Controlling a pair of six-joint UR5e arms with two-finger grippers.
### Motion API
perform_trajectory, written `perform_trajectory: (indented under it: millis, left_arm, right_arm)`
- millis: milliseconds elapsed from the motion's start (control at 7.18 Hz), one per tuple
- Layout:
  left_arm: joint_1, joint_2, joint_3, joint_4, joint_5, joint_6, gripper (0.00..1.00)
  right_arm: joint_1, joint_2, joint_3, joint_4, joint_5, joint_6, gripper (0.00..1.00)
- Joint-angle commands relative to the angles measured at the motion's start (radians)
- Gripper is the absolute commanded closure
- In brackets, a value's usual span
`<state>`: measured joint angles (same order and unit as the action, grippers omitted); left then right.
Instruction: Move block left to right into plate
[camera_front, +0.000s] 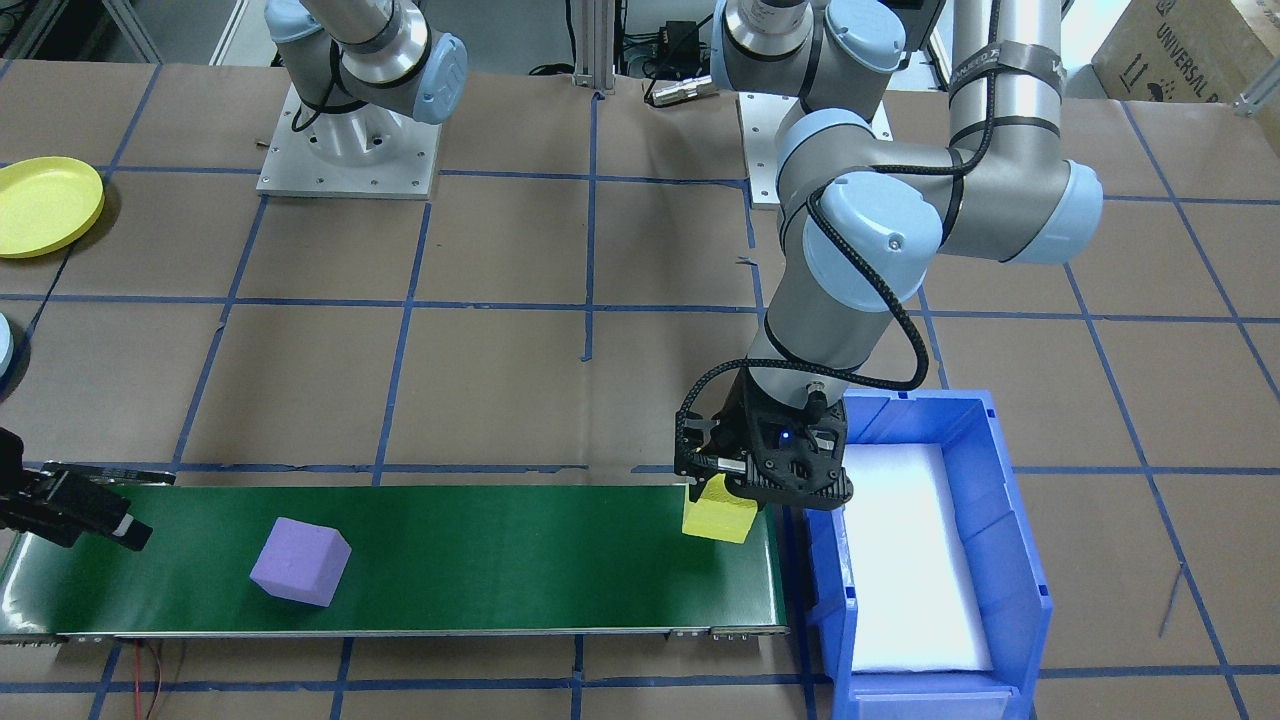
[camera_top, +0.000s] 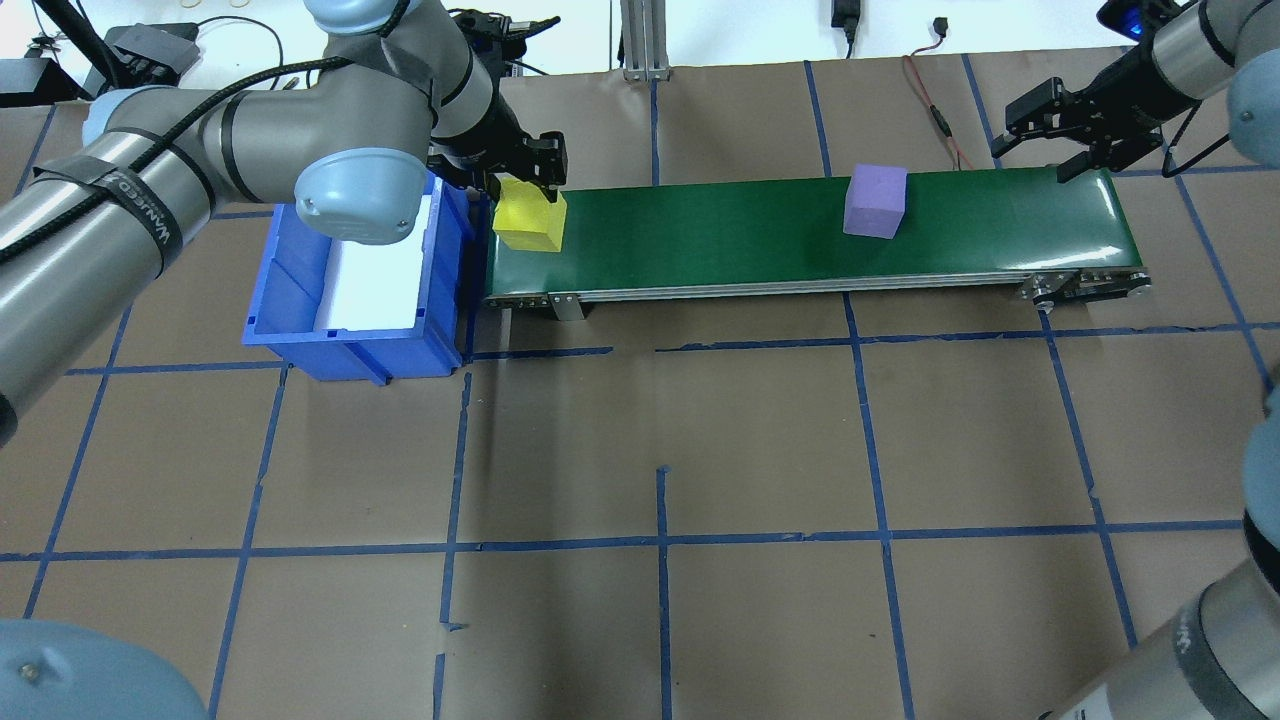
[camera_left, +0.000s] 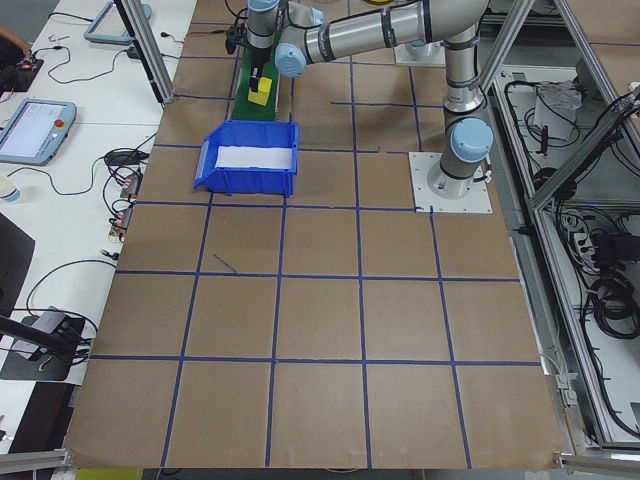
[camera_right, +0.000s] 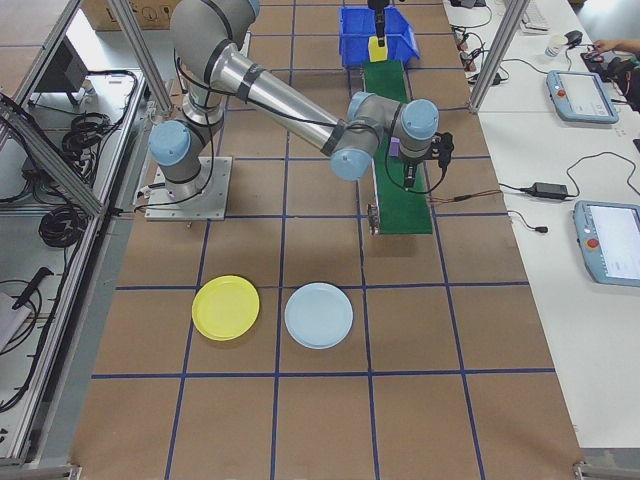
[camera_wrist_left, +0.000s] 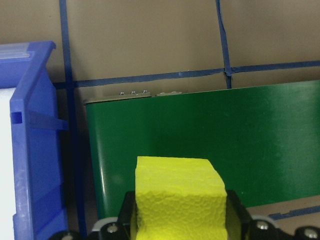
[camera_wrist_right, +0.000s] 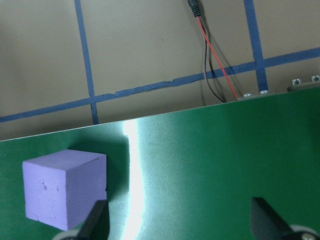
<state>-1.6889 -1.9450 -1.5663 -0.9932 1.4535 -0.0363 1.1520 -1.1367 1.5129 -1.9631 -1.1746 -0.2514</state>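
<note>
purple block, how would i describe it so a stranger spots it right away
Find the long green conveyor belt at the table's far edge. The purple block sits free on it toward the robot's right end, near the open right gripper. The only other cube, the yellow block, is clamped in the left gripper.

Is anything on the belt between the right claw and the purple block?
Nothing visible. The right claw hangs open over the far right end of the green belt, and the purple block sits on bare belt to its left. The yellow block is at the opposite end, held in the left claw.
</note>
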Motion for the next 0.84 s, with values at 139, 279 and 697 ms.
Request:
perform_trajectory:
  millis: [139, 279, 697]
  left_arm:
    - [0.000, -0.031, -0.020, 0.046, 0.002, -0.001, 0.36]
    - [0.000, -0.040, -0.014, 0.050, 0.004, -0.001, 0.36]
    - [0.000, -0.037, 0.006, 0.048, 0.013, -0.005, 0.00]
  right_arm:
    - [0.000, 0.001, 0.010, 0.000, -0.002, -0.002, 0.00]
    - [0.000, 0.003, 0.009, 0.000, -0.019, 0.000, 0.00]
    - [0.000, 0.008, 0.000, 0.000, -0.020, 0.001, 0.00]
